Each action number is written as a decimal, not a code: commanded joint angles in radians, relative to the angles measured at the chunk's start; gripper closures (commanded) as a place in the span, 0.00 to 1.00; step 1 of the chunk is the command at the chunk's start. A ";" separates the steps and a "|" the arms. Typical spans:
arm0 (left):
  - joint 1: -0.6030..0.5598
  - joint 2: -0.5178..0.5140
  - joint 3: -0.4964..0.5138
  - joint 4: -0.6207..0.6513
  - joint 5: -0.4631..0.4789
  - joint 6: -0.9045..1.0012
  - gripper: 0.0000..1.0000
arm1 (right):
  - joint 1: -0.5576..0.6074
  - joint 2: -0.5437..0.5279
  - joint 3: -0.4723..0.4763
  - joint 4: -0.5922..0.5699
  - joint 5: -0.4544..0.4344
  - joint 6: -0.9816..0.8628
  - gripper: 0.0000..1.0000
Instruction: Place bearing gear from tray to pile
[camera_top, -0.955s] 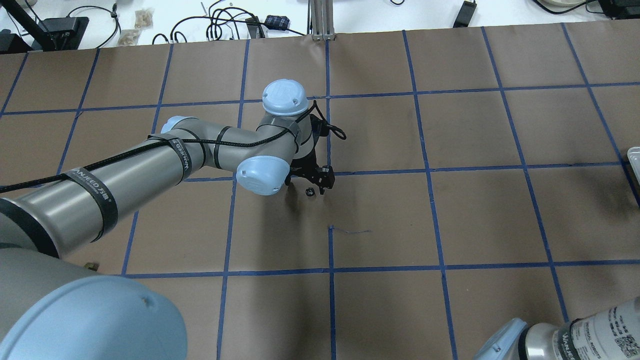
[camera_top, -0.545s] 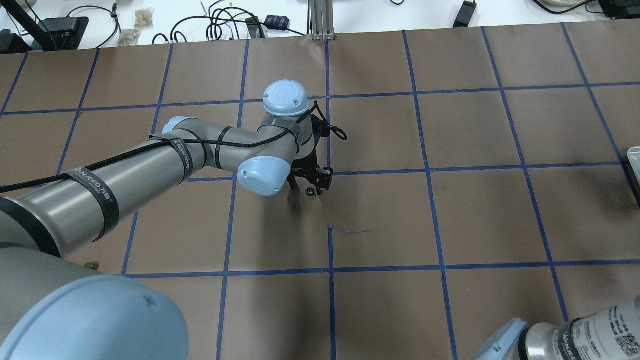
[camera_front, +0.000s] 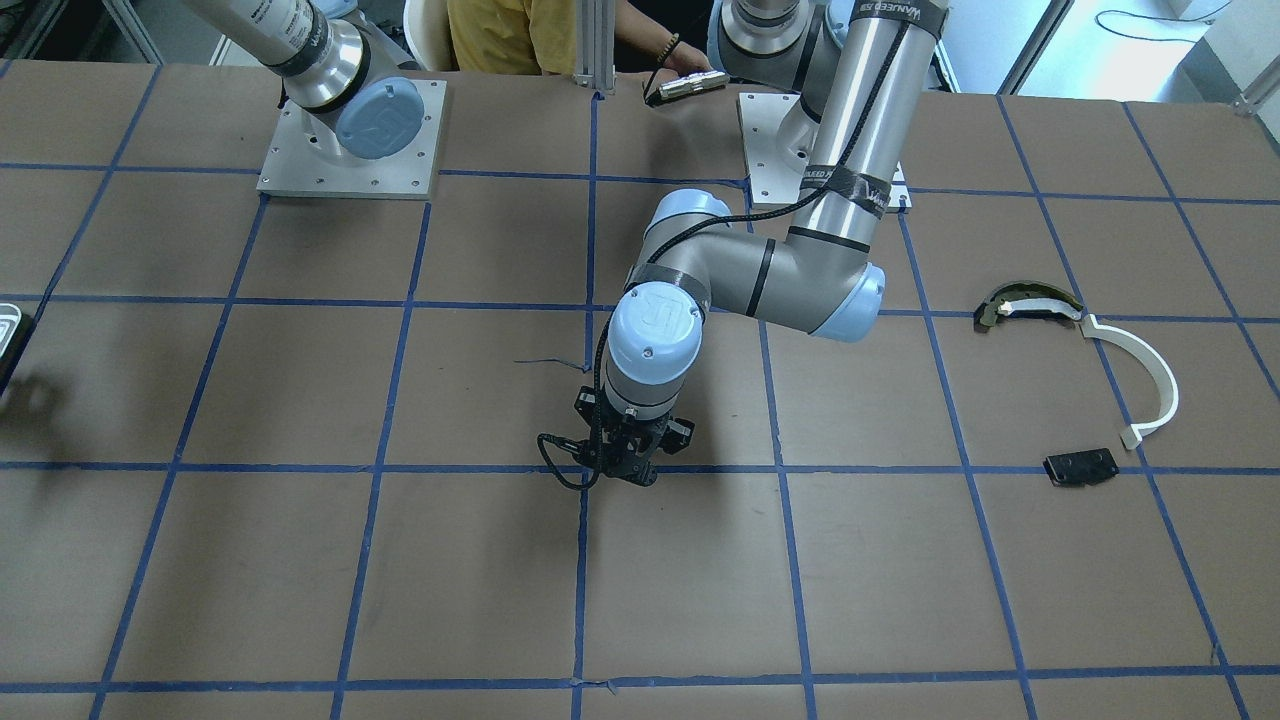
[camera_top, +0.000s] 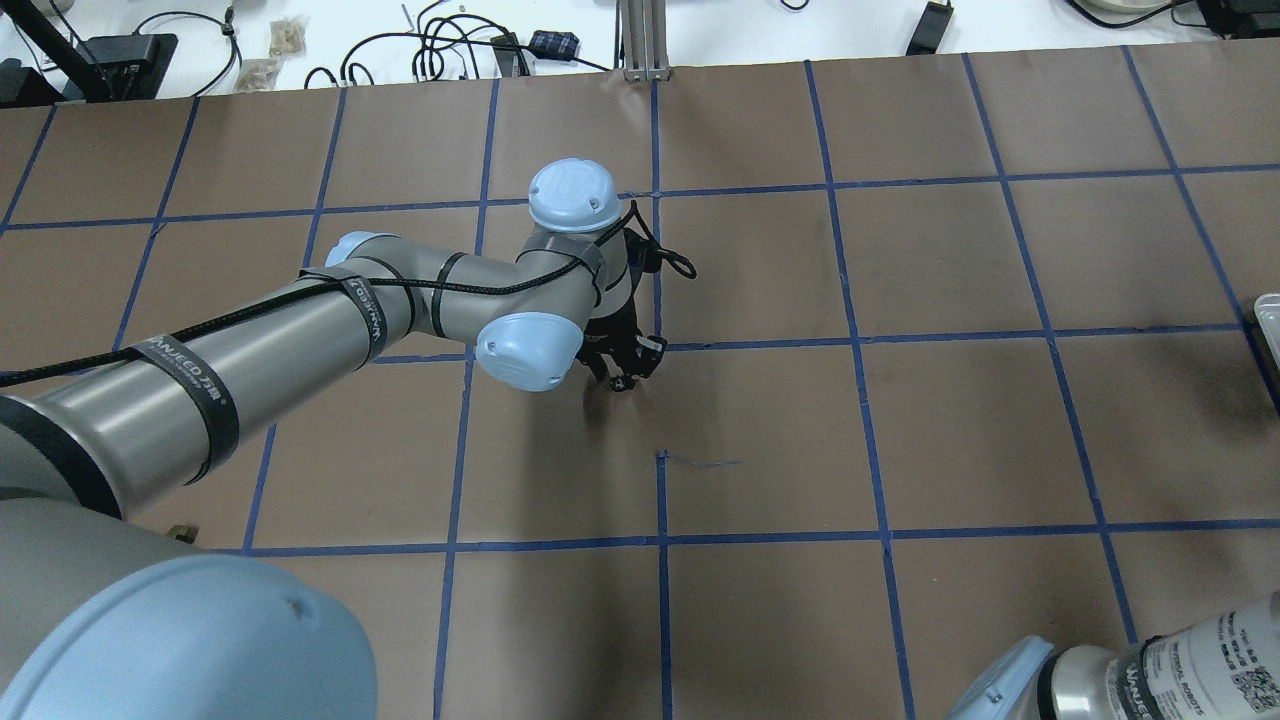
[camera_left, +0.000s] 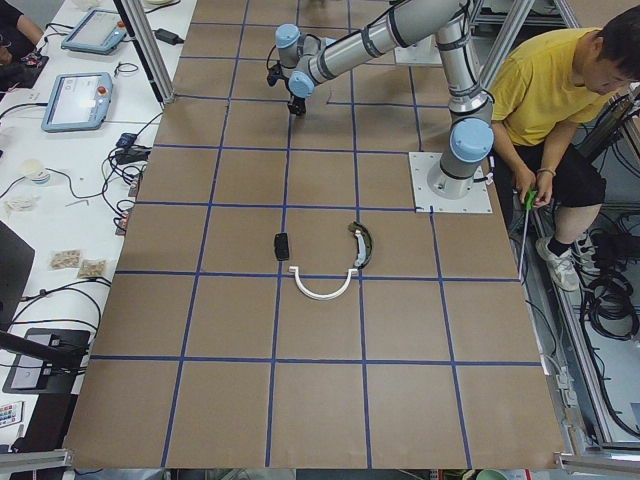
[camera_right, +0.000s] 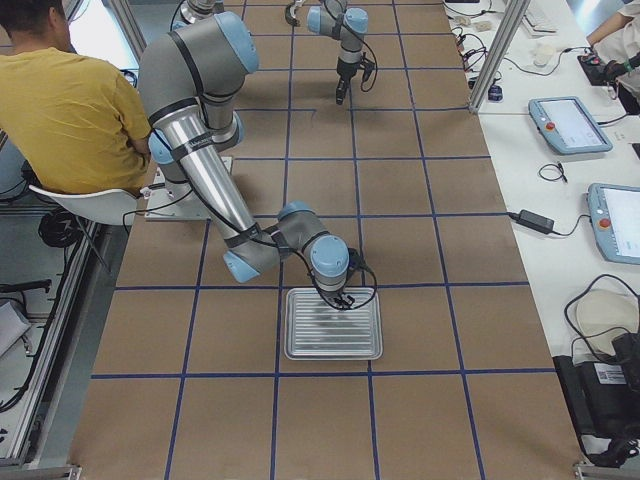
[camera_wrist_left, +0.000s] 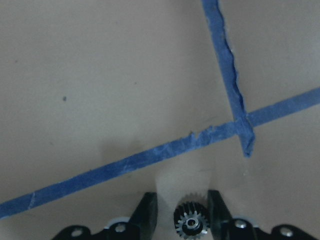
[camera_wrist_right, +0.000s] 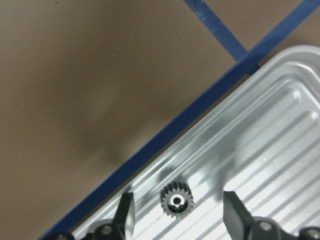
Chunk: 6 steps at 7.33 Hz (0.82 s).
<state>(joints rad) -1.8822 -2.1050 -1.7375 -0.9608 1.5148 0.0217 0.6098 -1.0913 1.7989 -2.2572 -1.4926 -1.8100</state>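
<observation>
A small dark bearing gear (camera_wrist_left: 190, 223) lies on the brown table paper between the fingers of my left gripper (camera_wrist_left: 182, 212), near a blue tape crossing. The jaws stand close around it, with a small gap showing on one side. The gripper also shows in the overhead view (camera_top: 622, 378) and the front view (camera_front: 625, 475). My right gripper (camera_wrist_right: 179, 212) is open, low over the ridged whitish tray (camera_wrist_right: 280, 125), with a second gear (camera_wrist_right: 176, 201) lying between its fingers. The pile holds a white arc strip (camera_front: 1150, 375), a dark olive-tipped curved piece (camera_front: 1025, 303) and a black plate (camera_front: 1080, 467).
The tray (camera_right: 333, 325) sits at the table end on my right, the pile (camera_left: 322, 290) towards the end on my left. A person in a yellow shirt (camera_left: 560, 90) sits behind the arm bases. Cables and tablets (camera_right: 570, 125) lie beyond the far table edge.
My left gripper's fingers have drawn in closer around the gear on the table. The left arm has shifted only slightly.
</observation>
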 joint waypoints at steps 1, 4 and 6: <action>0.006 0.031 0.012 -0.004 0.007 0.001 1.00 | 0.001 0.004 0.000 -0.001 0.000 0.003 0.45; 0.060 0.049 0.041 -0.045 0.007 0.014 1.00 | -0.001 -0.004 0.004 0.002 -0.006 0.047 0.85; 0.040 0.017 0.030 -0.079 -0.001 -0.020 0.31 | 0.002 -0.022 0.002 0.002 -0.029 0.087 1.00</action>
<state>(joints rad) -1.8328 -2.0692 -1.7017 -1.0245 1.5194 0.0172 0.6097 -1.0997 1.8019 -2.2547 -1.5143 -1.7540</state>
